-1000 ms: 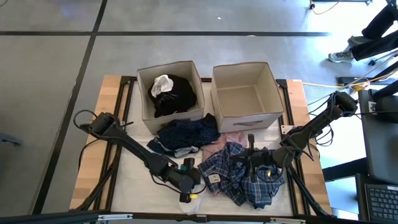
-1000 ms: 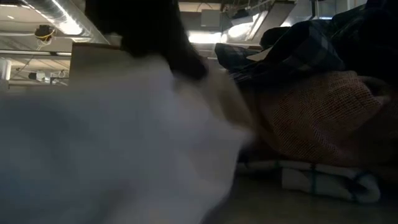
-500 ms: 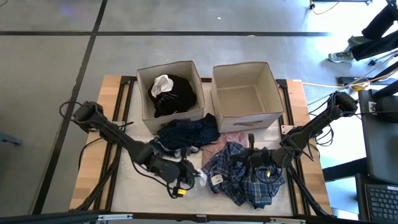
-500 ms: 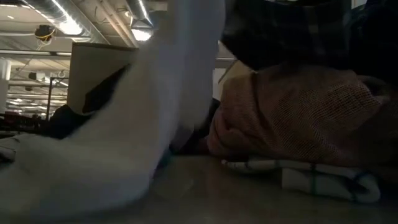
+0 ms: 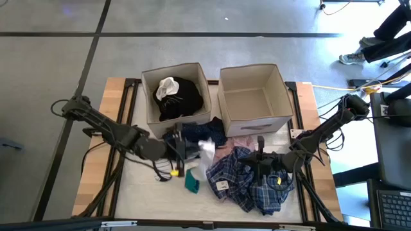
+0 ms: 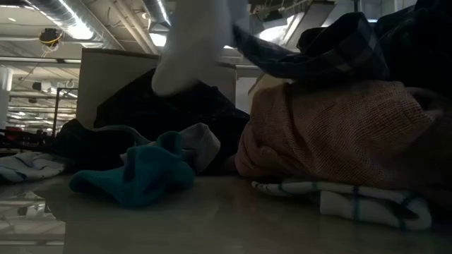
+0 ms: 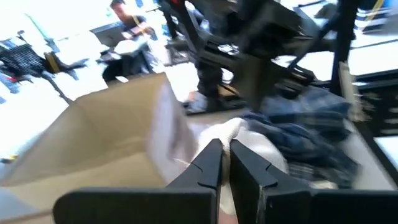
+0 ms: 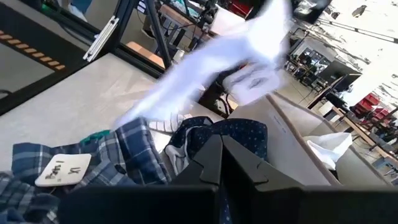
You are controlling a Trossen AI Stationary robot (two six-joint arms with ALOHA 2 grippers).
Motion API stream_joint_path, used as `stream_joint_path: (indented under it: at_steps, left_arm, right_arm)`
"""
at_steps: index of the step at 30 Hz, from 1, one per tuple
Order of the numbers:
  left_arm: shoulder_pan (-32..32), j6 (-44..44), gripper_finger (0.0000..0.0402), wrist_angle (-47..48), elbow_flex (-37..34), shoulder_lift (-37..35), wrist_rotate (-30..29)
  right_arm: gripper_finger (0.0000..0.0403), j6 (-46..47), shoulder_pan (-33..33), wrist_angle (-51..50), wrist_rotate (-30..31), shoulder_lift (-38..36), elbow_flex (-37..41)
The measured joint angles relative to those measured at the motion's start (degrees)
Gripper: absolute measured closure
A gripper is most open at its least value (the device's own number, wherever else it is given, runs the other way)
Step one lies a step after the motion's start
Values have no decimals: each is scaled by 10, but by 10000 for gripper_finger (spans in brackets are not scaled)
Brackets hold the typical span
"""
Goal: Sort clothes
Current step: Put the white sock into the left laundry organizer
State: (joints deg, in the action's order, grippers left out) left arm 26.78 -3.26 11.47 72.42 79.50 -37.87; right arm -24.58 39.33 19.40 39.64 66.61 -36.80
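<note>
Above the tabletop (image 5: 128,192), just in front of the left box (image 5: 174,90), a white garment (image 5: 207,149) is held by the closed left hand (image 5: 182,149) over the navy piece (image 5: 192,136). If its loose end drags the pile, the navy piece or the teal item (image 5: 192,183) could be pulled astray, or the garment could catch the box wall. Above the plaid shirt (image 5: 247,183) hovers the right hand (image 5: 266,165), closed, seemingly empty

Soft woven plaid shirt (image 5: 247,183), coarse open-knit pink cloth (image 6: 332,134), matt fabric boxes (image 5: 253,119), smooth pale tabletop (image 5: 138,192).
</note>
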Motion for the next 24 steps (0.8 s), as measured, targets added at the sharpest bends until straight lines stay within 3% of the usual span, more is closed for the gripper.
stream_joint_path:
  at_steps: [11,24]
  left_arm:
    - [-105,-138,386,4,0,-104,-56]
    - [-297,-201,386,4,0,-172,-58]
  right_arm:
    - [391,-13,0,-4,1,0,0]
    - [391,-14,0,-4,24,0,0]
